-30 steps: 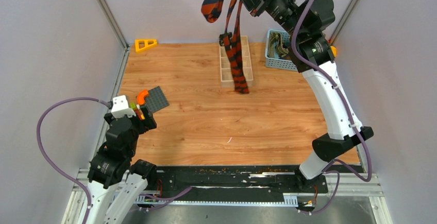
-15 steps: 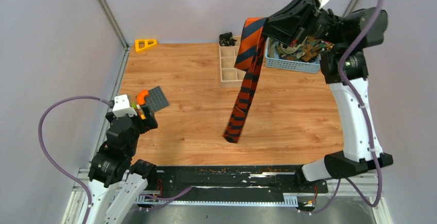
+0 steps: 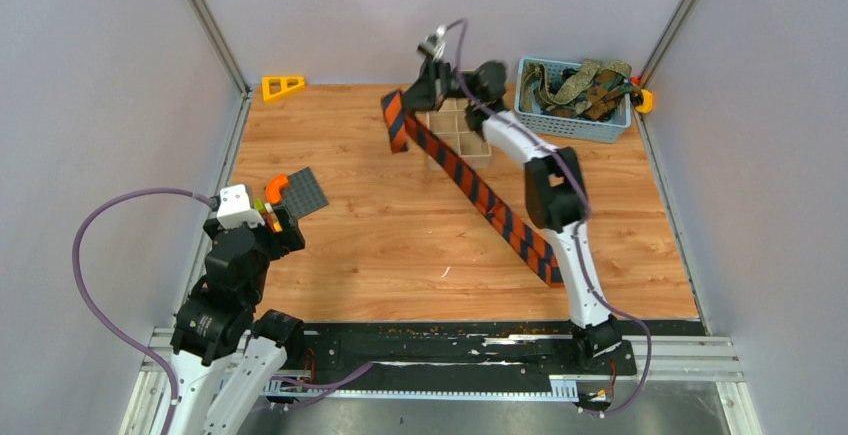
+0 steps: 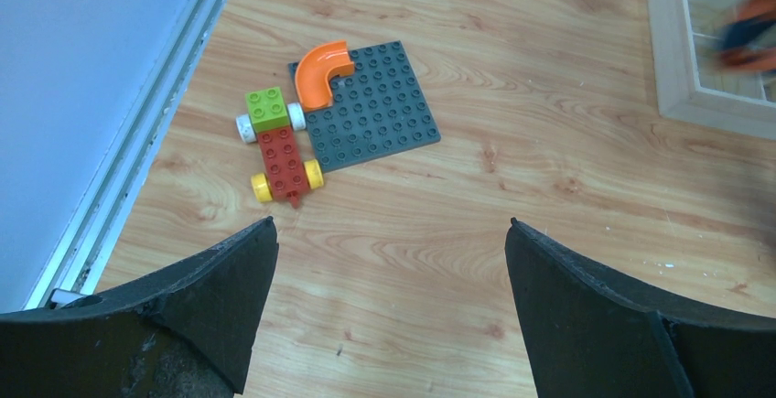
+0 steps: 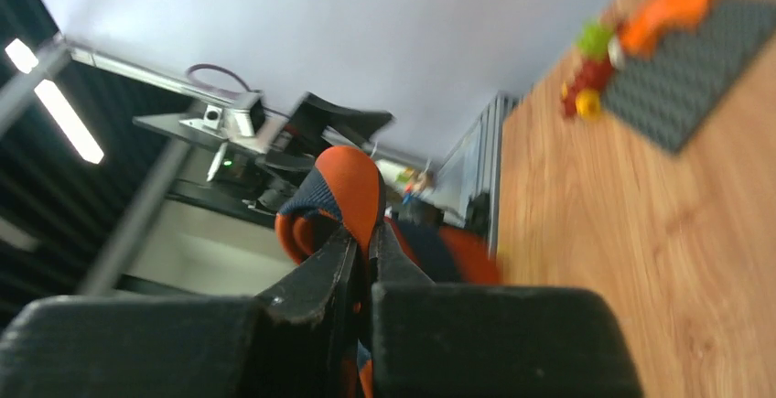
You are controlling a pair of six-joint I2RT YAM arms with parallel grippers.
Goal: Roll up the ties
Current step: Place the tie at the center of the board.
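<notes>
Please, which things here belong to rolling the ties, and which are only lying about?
For the job: striped tie, pinched in the right tool; patterned ties in the blue basket; probably the wooden tray.
Lying about: grey brick plate with orange curve; small brick car; yellow triangle.

My two arms: white shells, black joints, purple leads.

On my overhead feed the left arm (image 3: 225,300) and right arm (image 3: 585,290) both wear glossy white link covers between chunky black joint housings, and a purple cable (image 3: 150,192) trails from each. A small white camera block (image 3: 238,205) caps the left wrist. On my wrist feeds, the left gripper (image 4: 392,224) has broad matte-black fingers (image 4: 210,288), curved to a point and scuffed grey along the edges. The right gripper (image 5: 364,233) has the same black fingers (image 5: 494,338), squared and blocky at the root.
</notes>
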